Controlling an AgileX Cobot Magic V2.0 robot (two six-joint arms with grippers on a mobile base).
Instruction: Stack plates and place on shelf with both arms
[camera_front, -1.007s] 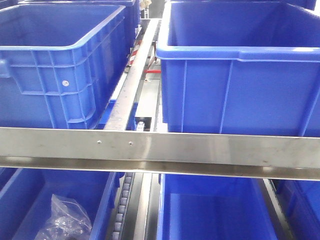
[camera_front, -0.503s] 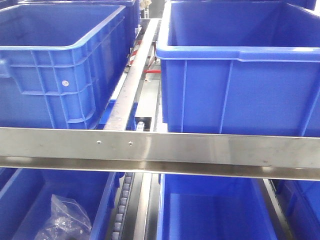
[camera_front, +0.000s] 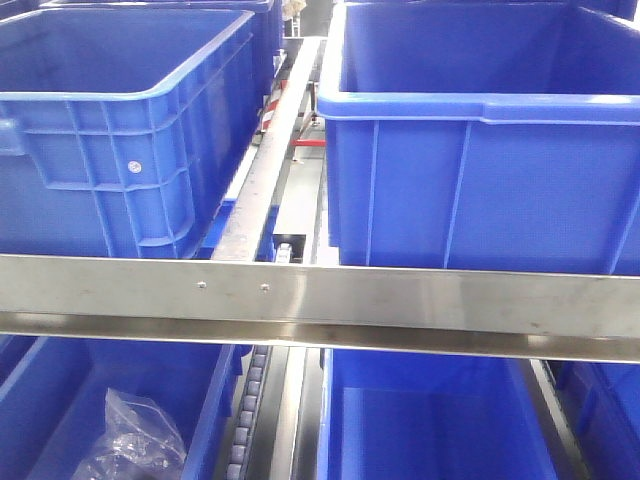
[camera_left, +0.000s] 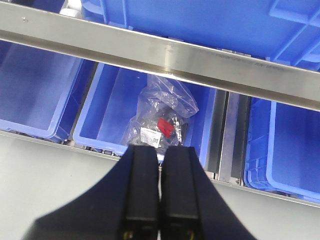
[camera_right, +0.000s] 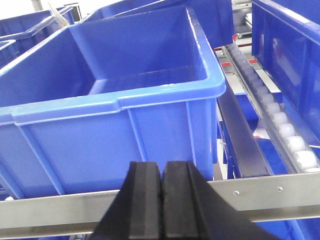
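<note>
Front view: two large blue plastic crates (camera_front: 120, 130) (camera_front: 480, 150) sit above the brushed stainless-steel shelf rail (camera_front: 400, 300); below it, at 7 o'clock, a blue bin (camera_front: 60, 420) holds a crumpled clear plastic bag (camera_front: 135, 445). No plates are in view. The black left gripper (camera_left: 160, 150) and black right gripper (camera_right: 162, 177) both have fingers pressed together, holding nothing.

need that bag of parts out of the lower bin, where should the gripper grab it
Probably pinch the loose crumpled film at the far end of the clear bag, not the parts inside. Come down from above on the near side: the bag lies in the open-topped blue bin, and the steel rail crosses above its far end.
</note>
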